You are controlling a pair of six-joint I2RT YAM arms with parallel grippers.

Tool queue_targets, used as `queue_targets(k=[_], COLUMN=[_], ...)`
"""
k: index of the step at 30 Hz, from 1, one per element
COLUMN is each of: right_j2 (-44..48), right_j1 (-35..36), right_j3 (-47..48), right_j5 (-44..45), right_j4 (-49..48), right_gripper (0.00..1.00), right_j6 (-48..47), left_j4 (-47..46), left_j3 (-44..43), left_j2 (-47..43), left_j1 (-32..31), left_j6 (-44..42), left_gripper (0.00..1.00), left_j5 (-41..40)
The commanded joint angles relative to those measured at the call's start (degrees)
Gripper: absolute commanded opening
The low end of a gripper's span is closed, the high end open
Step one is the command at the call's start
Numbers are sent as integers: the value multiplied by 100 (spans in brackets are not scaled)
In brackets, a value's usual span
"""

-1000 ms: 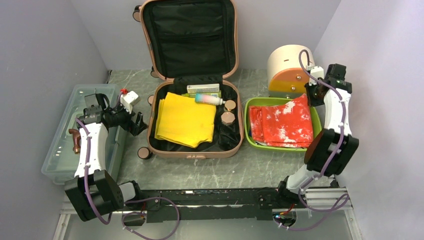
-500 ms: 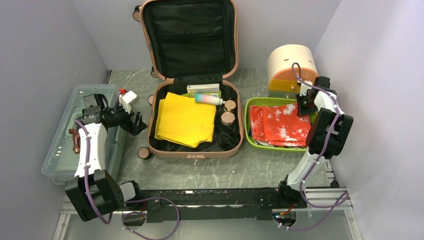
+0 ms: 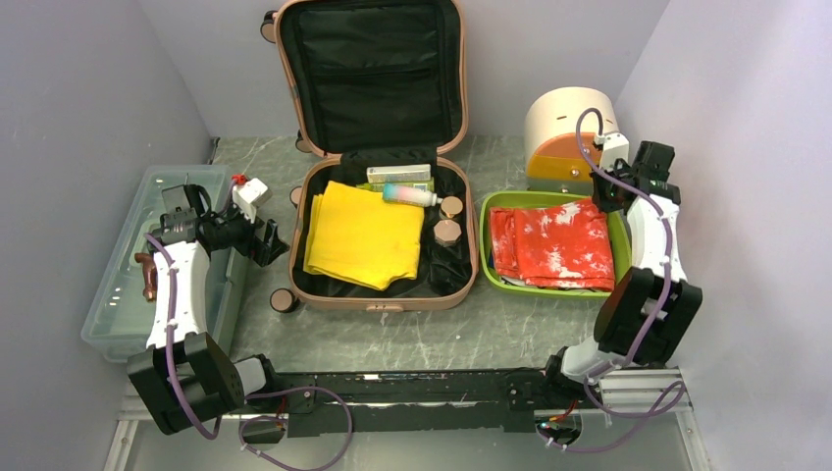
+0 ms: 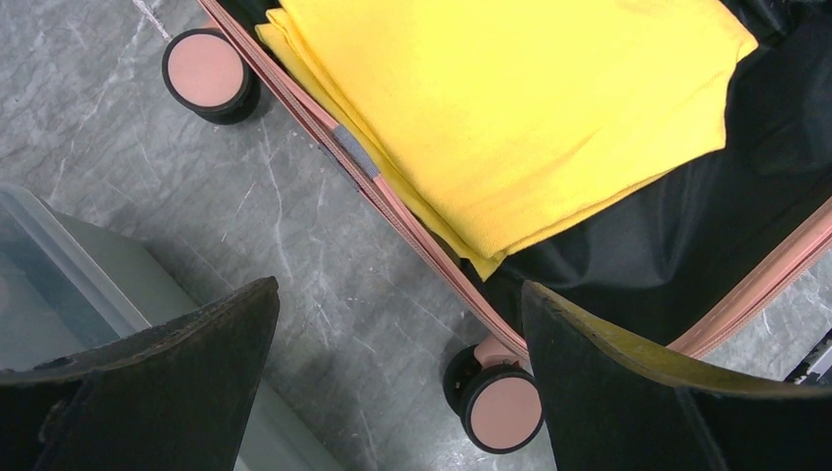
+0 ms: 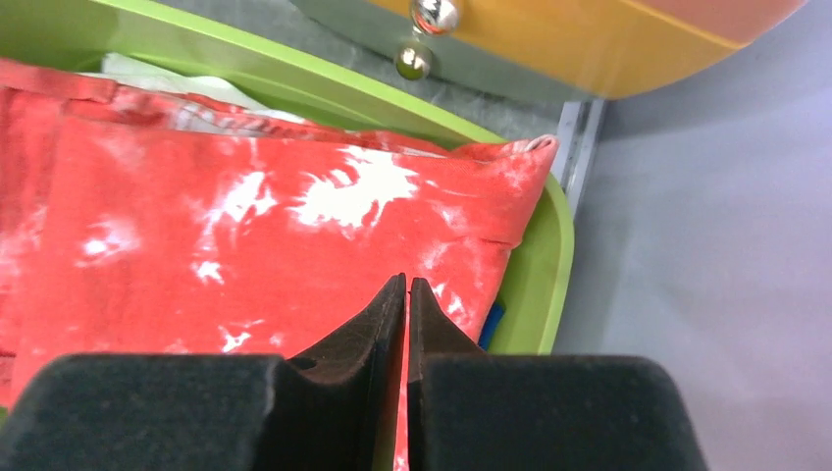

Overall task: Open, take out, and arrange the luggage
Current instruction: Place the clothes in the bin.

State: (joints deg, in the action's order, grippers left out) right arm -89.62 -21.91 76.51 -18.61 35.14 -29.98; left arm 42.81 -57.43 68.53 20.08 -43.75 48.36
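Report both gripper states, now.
Left gripper: open, empty, beside the luggage.
Right gripper: shut, apparently holding nothing, over the red cloth.

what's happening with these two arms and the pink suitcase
Two robot arms are near the luggage, which lies open with a folded yellow cloth, a tube and small round containers inside. A red-and-white cloth lies in the green tray; the right hand hovers shut over its far right corner. The left hand hangs open beside the luggage's left edge, holding nothing.

No legible text, label, brand, number or sign on anything in any view
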Motion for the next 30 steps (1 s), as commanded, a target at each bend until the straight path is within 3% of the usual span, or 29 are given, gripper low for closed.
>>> queue_targets(k=[1, 13, 15, 18, 20, 23, 25, 26, 27, 30], right_j2=[399, -221, -199, 281, 633, 1039, 1222, 1329, 1414, 1723], right_j1=[-14, 60, 62, 92, 162, 342, 530, 627, 677, 746], right_j3=[-370, -510, -546, -500, -234, 170, 328, 351, 331, 67], right_j5=[-448, -829, -784, -843, -1064, -1464, -1793, -1991, -2258, -2869], right_j4=[-295, 2241, 2280, 2248, 2380, 2537, 2579, 2587, 2552, 1962], right_gripper=[6, 8, 9, 14, 25, 50, 74, 94, 99, 100], right_j6=[-657, -2717, -2597, -2426, -2330, -2064, -1932, -1913, -1907, -1642], left_j4=[131, 177, 226, 377, 452, 525, 631, 684, 725, 859], left_j3=[-5, -104, -230, -550, -839, -1485, -2015, -2268, -2496, -3049], left_j2=[-48, 108, 169, 345, 573, 1097, 1540, 1770, 1993, 2691], left_j1=[48, -6, -240, -1155, -1869, -2803, -3288, -3559, -3834, -4620], left_j6=[-11, 19, 0, -194, -349, -425, -431, -459, -490, -659], left_gripper=[99, 99, 99, 99, 99, 99, 99, 99, 99, 99], left_j5=[295, 458, 281, -697, -1576, -2327, -2534, -2594, -2641, -2662])
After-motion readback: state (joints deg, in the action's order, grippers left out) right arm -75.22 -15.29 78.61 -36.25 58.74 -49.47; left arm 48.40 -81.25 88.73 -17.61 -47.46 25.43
